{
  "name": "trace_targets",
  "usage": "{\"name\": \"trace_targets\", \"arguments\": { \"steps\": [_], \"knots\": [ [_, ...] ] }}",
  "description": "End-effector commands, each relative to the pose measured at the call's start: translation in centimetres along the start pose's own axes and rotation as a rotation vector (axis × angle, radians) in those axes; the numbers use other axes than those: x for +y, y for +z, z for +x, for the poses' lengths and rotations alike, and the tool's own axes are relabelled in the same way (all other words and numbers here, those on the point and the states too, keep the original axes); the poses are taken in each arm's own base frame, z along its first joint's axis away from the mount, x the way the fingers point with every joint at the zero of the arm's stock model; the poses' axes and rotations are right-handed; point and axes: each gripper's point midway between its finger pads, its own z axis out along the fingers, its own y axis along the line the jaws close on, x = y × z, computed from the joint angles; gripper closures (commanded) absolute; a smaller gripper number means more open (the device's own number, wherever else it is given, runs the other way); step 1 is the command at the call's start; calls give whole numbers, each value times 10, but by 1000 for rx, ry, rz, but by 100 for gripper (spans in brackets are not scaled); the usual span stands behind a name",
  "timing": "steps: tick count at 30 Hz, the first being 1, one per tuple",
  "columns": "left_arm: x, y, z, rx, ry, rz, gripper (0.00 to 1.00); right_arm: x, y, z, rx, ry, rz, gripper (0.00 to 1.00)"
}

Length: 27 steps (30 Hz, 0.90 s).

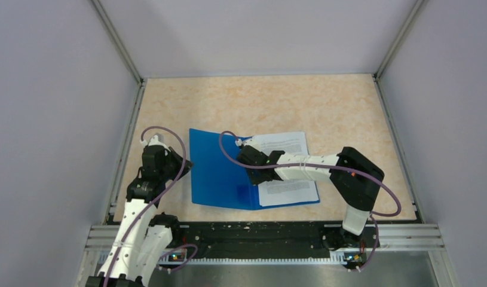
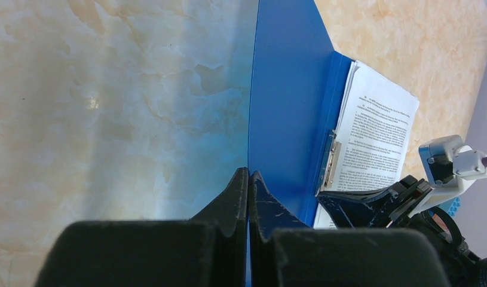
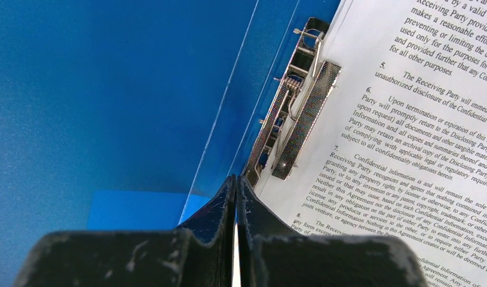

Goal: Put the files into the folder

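**Both grippers closed at the open folder**

The bright blue rectangular plastic folder (image 1: 220,173) lies open on the beige marbled tabletop (image 1: 259,101). The loose stack of white printed paper sheets, the files (image 1: 288,192), rests on the half of the folder nearer the right arm.

The left gripper (image 2: 248,174) sits at the outer edge of the folder's bare cover. Its black fingers are pinched together on that edge, which runs straight ahead from the fingertips. The cover looks tilted up off the table, with a blue sheen on the surface to the gripper's left. The files lie ahead and to its right, past the fold.

The right gripper (image 3: 236,179) has its fingers pressed together, with nothing visibly between the tips. It hangs over the fold of the folder. The perforated metal clip (image 3: 294,119) is just ahead and slightly right of the tips, resting on the near edge of the files, and bare blue cover is to their left.
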Motion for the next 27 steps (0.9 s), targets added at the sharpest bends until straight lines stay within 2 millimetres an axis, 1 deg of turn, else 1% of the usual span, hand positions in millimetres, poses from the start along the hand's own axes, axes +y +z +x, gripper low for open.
{"name": "trace_targets", "arguments": {
  "steps": [1,12,22,27],
  "knots": [
    [-6,-1,-4,-23,7,29,100,2,8,14,73,2,-19,100],
    [-8,-1,-7,-27,12,30,100,-6,0,7,57,12,0,100],
    [-13,-3,-12,-28,37,39,100,-7,-8,-3,33,10,6,100],
    [-19,-6,-18,-34,71,48,100,-5,-18,-16,0,14,3,100]
  ]
}}
